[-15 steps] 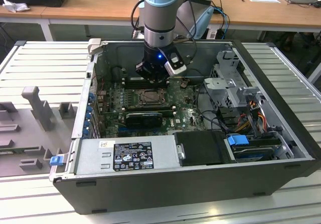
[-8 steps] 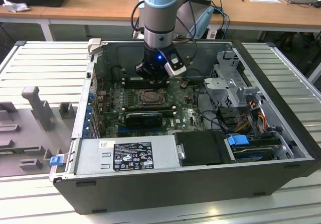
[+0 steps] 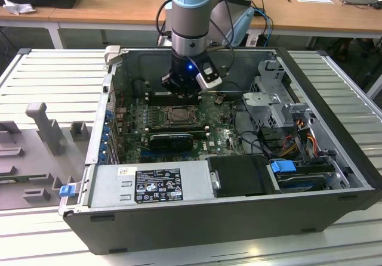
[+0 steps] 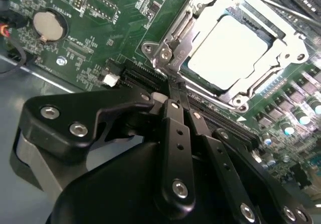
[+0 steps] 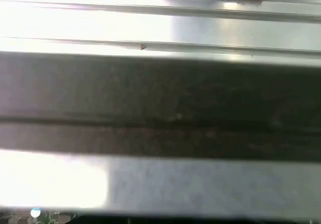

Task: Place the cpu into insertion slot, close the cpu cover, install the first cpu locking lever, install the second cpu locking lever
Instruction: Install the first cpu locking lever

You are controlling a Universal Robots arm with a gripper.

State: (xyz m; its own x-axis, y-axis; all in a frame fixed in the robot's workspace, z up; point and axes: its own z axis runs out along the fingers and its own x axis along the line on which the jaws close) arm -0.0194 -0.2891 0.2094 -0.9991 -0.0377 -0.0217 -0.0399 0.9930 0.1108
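Observation:
In the second wrist view the cpu (image 4: 225,50) lies flat in the insertion slot (image 4: 193,73) of the green motherboard (image 4: 125,18), its pale silver top showing. The cpu cover (image 4: 251,88) lies down around it as a metal frame. A thin metal lever rod (image 4: 273,7) runs along one side of the socket. My gripper (image 4: 173,89) has its black fingers (image 4: 175,133) pressed together, with the tips just off a corner of the socket. In the exterior view the gripper (image 3: 178,90) hangs inside the case, just behind the socket (image 3: 179,116).
The open computer case (image 3: 334,129) walls in the work area. A power supply (image 3: 155,185) and black drive bay sit at the front, with cables (image 3: 298,135) and a metal cage at the exterior view's right. Long black slots (image 4: 145,78) and a coin battery (image 4: 49,25) flank the socket.

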